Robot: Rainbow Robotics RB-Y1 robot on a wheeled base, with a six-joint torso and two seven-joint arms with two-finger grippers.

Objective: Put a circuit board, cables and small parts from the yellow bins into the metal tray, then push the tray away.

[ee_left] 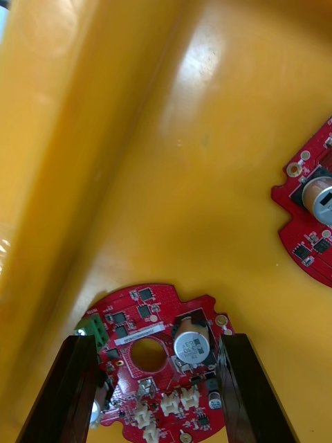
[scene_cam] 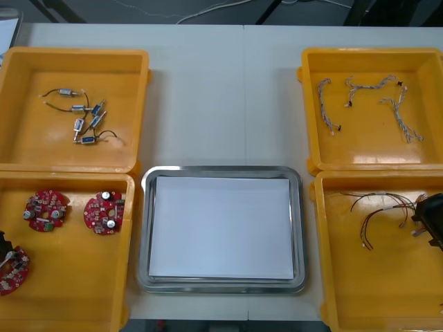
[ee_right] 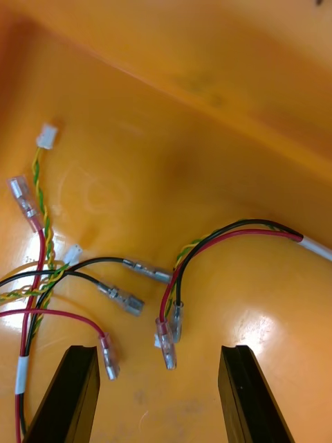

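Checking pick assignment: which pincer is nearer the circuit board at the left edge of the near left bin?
Left. The left pincer is open astride that circuit board, one finger each side. The right pincer is across the table, open over cables in the near right bin.

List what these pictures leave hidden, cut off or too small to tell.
Front view: left claw and right claw, cut by side edges.
Left wrist view: circuit board, partly behind the fingers.
Right wrist view: red and black cable, running past the edge.
Front view: small metal parts, too small to identify.
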